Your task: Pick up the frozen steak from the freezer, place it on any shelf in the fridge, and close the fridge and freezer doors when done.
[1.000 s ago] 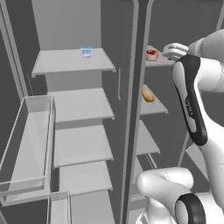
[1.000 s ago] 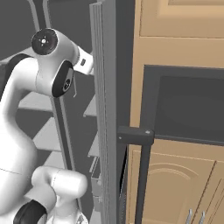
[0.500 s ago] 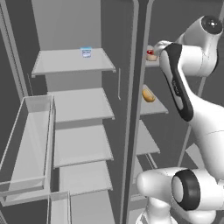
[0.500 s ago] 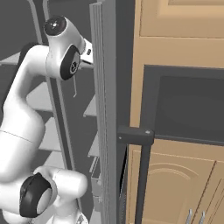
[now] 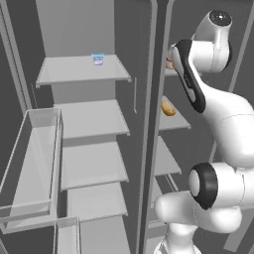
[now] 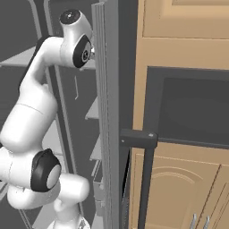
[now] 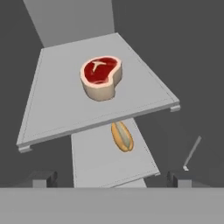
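Our gripper (image 7: 112,178) sits wide open, empty. Steak (image 7: 101,77) lies ahead of the fingertips on the freezer shelf (image 7: 52,109). Probably stiff and slick (frozen), so we pinch across its narrow width.

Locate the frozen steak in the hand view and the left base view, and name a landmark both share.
Hand view: the frozen steak lies upper centre, flat on the top freezer shelf.
Left base view: upper right, a sliver on that shelf, mostly behind the arm.
Shared landmark: the orange-brown lump on the shelf below.
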